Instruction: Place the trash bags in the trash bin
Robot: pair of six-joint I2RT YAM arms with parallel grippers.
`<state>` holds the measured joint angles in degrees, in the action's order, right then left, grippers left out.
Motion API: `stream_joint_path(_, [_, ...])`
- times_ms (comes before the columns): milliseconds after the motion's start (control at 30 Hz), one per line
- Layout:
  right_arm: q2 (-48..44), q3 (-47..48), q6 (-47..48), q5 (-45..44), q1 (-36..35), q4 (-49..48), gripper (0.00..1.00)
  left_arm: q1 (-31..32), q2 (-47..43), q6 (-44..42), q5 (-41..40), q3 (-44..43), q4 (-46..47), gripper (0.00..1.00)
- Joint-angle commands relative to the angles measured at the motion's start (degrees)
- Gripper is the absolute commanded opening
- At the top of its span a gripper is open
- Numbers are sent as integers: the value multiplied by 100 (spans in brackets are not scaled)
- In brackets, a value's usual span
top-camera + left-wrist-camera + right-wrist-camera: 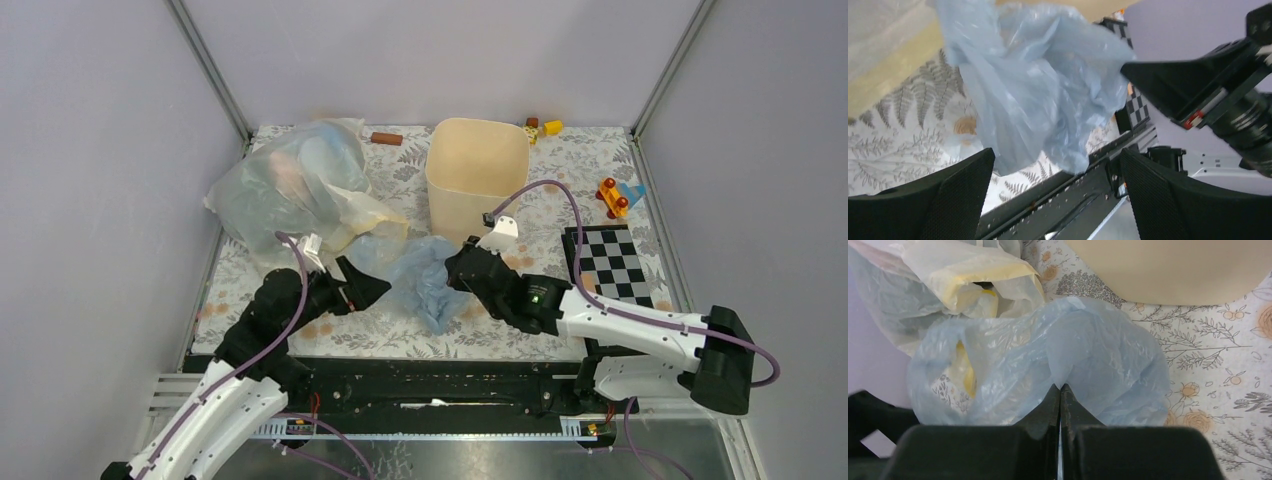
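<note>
The pale blue trash bag [428, 278] hangs crumpled above the floral mat in front of the cream-beige trash bin [478, 165]. My right gripper [462, 268] is shut, pinching a fold of the blue bag [1068, 365] at its right side; the bin's wall [1168, 270] shows beyond it. My left gripper [372, 290] is open and empty just left of the bag. In the left wrist view the blue bag [1038, 85] hangs ahead of the wide-apart fingers [963, 190], and the right arm [1208, 85] shows at the right.
A bulky clear whitish bag [290, 185] with a pale yellow bag [365, 215] sits at the back left. A checkerboard [612, 262] lies at the right. Small toys [612, 196] and blocks [542, 128] lie at the back right, and a brown cylinder [386, 138] by the back wall.
</note>
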<state>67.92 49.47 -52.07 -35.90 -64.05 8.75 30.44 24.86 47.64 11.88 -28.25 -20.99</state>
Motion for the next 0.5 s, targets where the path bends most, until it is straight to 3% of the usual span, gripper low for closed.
stream_joint_path(0, [181,252,-808,-520,24,124,0,166,-345,211,-356,14,-702,99])
stream_joint_path(133, [19,192,-1275,-1168,24,667,0,182,-525,755,-2671,-610,-1734,99])
stream_joint_path(233, [-392,0,-1521,-1741,24,1071,0,182,-497,1146,-3706,-828,-2092,99])
stream_joint_path(400, [-1111,-488,-1790,-2270,27,1379,0,182,47,1723,-4441,-940,-2564,99])
stream_joint_path(467, [-1230,-601,-1703,-2143,24,1243,0,182,300,1214,-3902,-944,-2120,99])
